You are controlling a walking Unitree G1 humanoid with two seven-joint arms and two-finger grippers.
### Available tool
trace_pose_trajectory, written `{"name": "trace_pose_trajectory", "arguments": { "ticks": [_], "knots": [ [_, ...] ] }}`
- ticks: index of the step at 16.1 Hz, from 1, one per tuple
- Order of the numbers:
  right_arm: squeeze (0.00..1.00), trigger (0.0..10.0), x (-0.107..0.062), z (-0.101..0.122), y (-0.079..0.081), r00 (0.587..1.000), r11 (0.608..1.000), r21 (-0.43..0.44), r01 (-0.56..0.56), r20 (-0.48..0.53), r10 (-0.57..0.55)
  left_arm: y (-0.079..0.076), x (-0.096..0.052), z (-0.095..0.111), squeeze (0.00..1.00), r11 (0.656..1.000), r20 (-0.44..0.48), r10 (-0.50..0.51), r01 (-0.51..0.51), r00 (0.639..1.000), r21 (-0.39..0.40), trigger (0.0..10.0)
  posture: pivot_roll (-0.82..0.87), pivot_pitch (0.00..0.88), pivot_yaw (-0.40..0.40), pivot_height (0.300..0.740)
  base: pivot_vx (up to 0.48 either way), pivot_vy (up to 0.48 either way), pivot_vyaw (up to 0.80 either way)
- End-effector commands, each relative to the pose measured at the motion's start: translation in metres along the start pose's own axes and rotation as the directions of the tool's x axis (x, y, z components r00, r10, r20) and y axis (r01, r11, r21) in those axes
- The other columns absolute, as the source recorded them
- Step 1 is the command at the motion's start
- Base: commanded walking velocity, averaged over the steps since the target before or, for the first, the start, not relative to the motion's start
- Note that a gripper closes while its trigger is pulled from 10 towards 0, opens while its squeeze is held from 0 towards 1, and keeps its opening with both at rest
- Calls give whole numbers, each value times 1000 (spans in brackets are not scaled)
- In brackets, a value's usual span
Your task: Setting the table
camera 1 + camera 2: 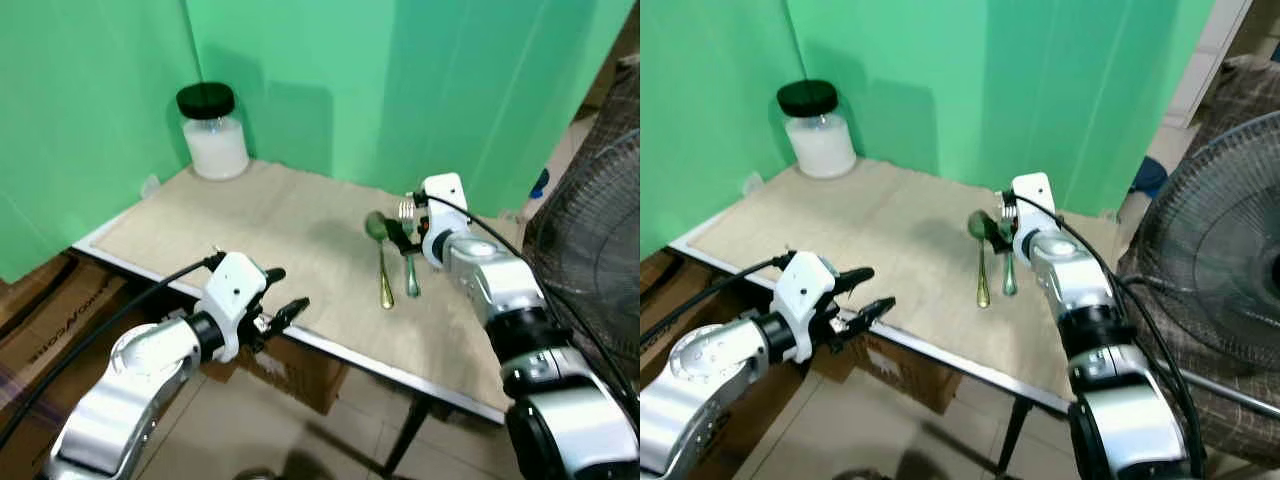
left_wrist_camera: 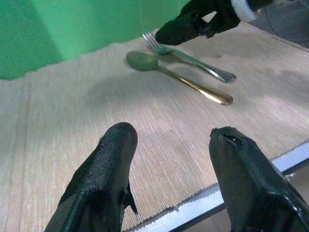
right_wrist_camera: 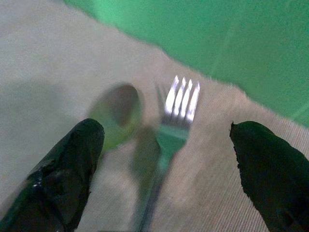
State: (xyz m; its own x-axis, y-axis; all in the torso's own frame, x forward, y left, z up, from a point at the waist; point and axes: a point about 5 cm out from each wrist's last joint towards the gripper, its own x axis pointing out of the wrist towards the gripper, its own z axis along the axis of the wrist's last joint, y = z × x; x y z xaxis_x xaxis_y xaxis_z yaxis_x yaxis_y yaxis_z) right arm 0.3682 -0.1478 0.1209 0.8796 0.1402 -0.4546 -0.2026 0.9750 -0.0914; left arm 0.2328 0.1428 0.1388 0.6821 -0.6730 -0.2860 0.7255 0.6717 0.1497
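Left eye view: printed lettering on the cardboard box (image 1: 45, 325) under the table, too small to read. Fork (image 1: 409, 262) and spoon (image 1: 381, 262) lie side by side on the beige mat (image 1: 250, 225), toward its right end. Right gripper (image 3: 164, 169) hovers over their heads, fingers wide apart. Left gripper (image 1: 285, 295) sits at the table's near edge (image 1: 345, 352), fingers apart, holding nothing. Jar (image 1: 212, 131) in far left corner; mat between is bare.

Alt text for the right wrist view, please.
The right gripper, fingers spread wide, hovers over a fork and a spoon lying side by side on a beige table mat. The fork's tines point toward a green backdrop.
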Motion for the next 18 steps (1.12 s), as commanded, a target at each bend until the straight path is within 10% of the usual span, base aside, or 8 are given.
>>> {"name": "trace_pose_trajectory", "arguments": {
  "ticks": [1, 2, 3, 6, 9, 18],
  "knots": [
    [0, 6549, 3, 2, -3, 1000, 1000, -4, 25, -10, -25, 2, -2, 1, 0, 1000, -8, -10, 10, 1000, 8, 10000, 79, 0, 11, 740, 0, 0, 0],
    [0, 6549, 4, 0, -4, 999, 999, -11, 33, -23, -33, 2, -3, 0, 0, 1000, -9, -10, 10, 1000, 9, 10000, 81, 0, 8, 740, 0, 0, 0],
    [0, 3765, 5, -5, -5, 998, 999, -14, 41, -56, -42, 1, -4, 0, 0, 1000, -11, -17, 17, 1000, 9, 10000, 84, 0, 5, 740, 0, 0, 0],
    [0, 3843, 7, -15, -11, 993, 998, 25, 51, -106, -48, 0, -5, -1, 0, 999, -12, -35, 35, 999, 5, 10000, 80, 0, 5, 740, 0, 0, 0],
    [0, 235, 8, -21, -13, 991, 996, 76, 50, -130, -40, -1, -3, 0, 0, 999, -10, -43, 43, 999, 8, 10000, 78, 0, 6, 740, 0, 0, 0],
    [0, 0, 12, -28, -9, 986, 994, 102, 26, -166, -9, -4, -4, -1, 0, 997, -17, -74, 74, 997, 13, 10000, 86, 0, 2, 740, 0, 0, 0]
  ]
}}
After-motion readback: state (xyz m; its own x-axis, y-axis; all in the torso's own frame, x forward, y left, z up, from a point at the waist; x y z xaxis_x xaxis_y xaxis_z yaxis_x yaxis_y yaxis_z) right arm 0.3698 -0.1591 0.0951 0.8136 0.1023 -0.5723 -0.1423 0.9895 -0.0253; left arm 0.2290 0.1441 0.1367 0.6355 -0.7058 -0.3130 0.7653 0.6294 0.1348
